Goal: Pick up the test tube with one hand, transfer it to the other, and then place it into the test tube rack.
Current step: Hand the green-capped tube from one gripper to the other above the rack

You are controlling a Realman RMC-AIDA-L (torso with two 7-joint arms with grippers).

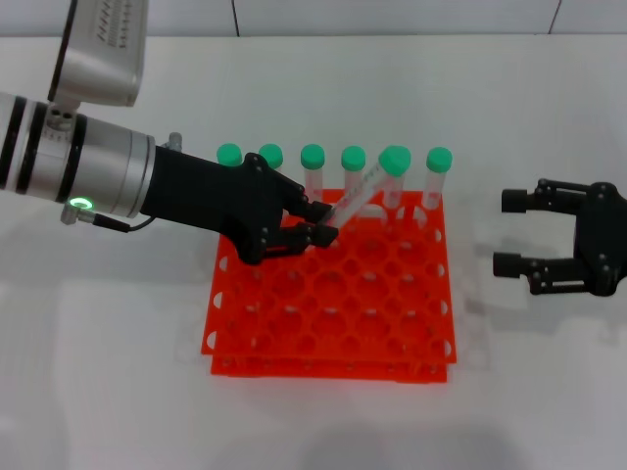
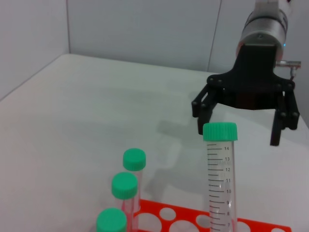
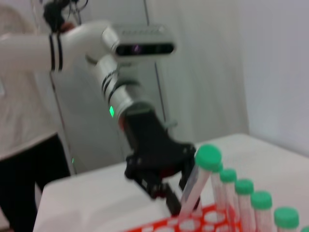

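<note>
The test tube [image 1: 361, 196] is tilted: its long axis runs from the lower end, clamped between the closed fingers of the left gripper [image 1: 318, 224], up and toward the robot's right, with the green cap [image 1: 395, 160] uppermost. It sits over the far rows of the test tube rack [image 1: 333, 294], among the upright capped tubes [image 1: 313, 168]. The right gripper [image 1: 511, 233] hovers beside the rack, jaws spread, well apart from the tube

Lab bench: capped graduated tubes [image 1: 437, 178] in orange rack [image 1: 333, 304], white table [image 1: 118, 372], plain walls.
</note>
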